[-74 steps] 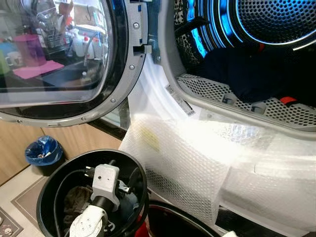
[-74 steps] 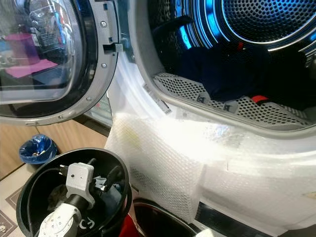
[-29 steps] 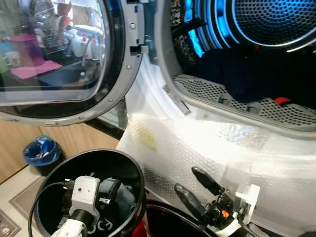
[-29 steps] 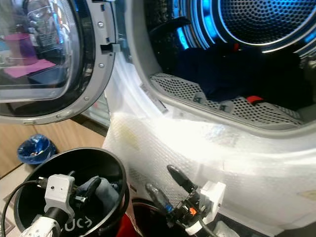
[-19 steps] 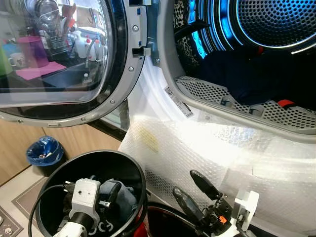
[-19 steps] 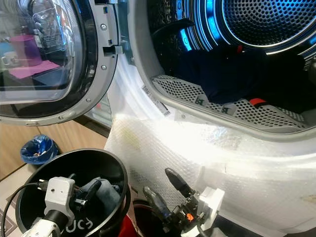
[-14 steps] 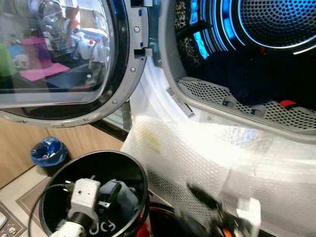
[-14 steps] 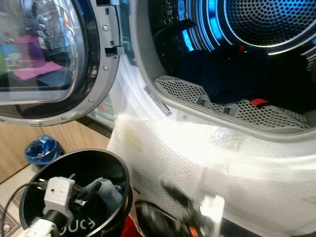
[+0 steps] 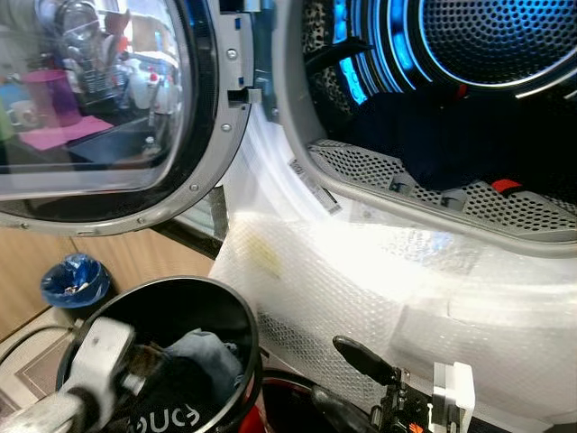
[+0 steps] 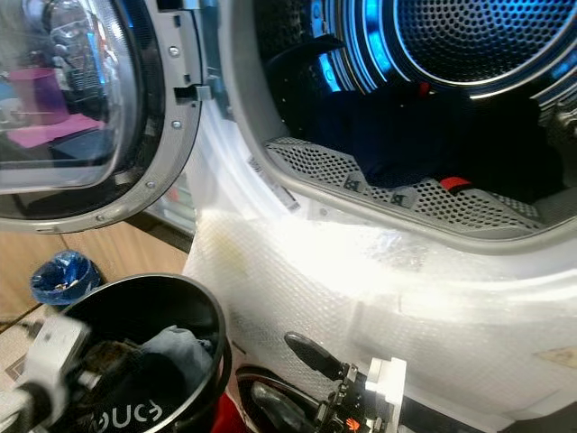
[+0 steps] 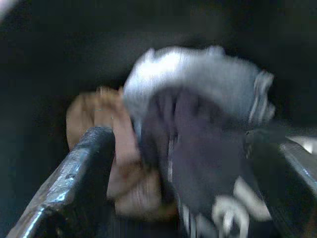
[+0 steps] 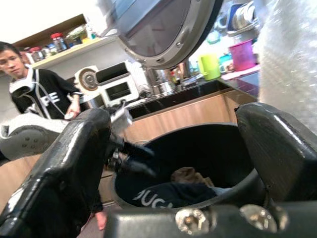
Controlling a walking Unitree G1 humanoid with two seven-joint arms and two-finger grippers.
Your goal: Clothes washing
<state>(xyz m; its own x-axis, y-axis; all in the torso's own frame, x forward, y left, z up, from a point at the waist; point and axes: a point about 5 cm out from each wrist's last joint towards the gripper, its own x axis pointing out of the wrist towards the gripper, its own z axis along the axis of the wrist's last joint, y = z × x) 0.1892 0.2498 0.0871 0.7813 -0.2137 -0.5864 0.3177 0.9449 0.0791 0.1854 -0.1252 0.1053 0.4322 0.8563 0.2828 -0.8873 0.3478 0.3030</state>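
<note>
Glossy plastic, perforated metal and soft cloth.
The washer door [image 9: 108,108] has shiny glass in a smooth metal ring; the drum [image 9: 505,36] is perforated metal. Bubble wrap [image 9: 361,280] drapes the front. The black bucket [image 9: 236,332] is glossy plastic, holding matt dark clothes [image 9: 180,397].
</note>
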